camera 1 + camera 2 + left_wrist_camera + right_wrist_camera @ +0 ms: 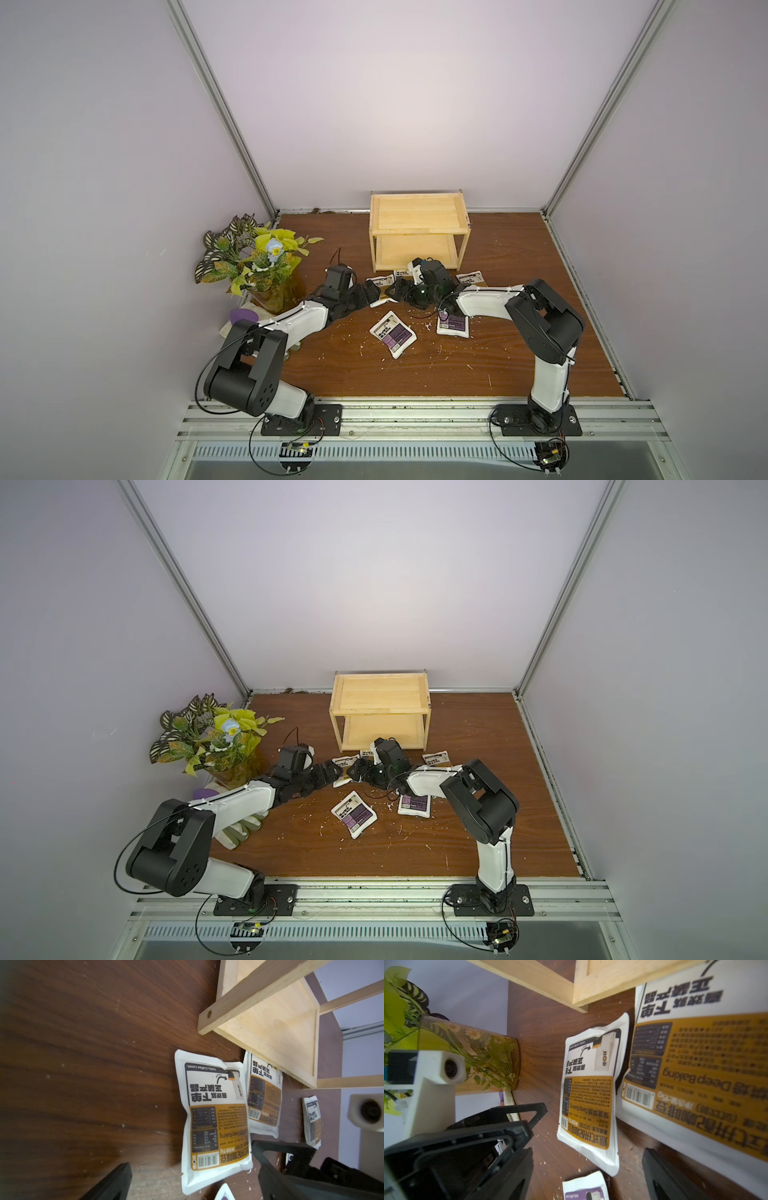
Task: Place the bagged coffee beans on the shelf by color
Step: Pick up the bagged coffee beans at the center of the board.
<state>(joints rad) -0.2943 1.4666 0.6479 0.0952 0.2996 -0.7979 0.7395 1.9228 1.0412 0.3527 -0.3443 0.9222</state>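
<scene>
left gripper (pixel 191 1155): fingers apart, orange pouch (pixel 216 1118) between them | right gripper (pixel 588 1155): fingers apart | shelf (pixel 419 231): 12 o'clock of both

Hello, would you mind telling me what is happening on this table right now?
The left gripper and right gripper, both open and empty, reach toward the three orange-labelled coffee pouches lying on the table before the shelf, which holds no pouch yet. The left one faces the nearest pouch. Two purple pouches lie nearer the robot's base.
</scene>
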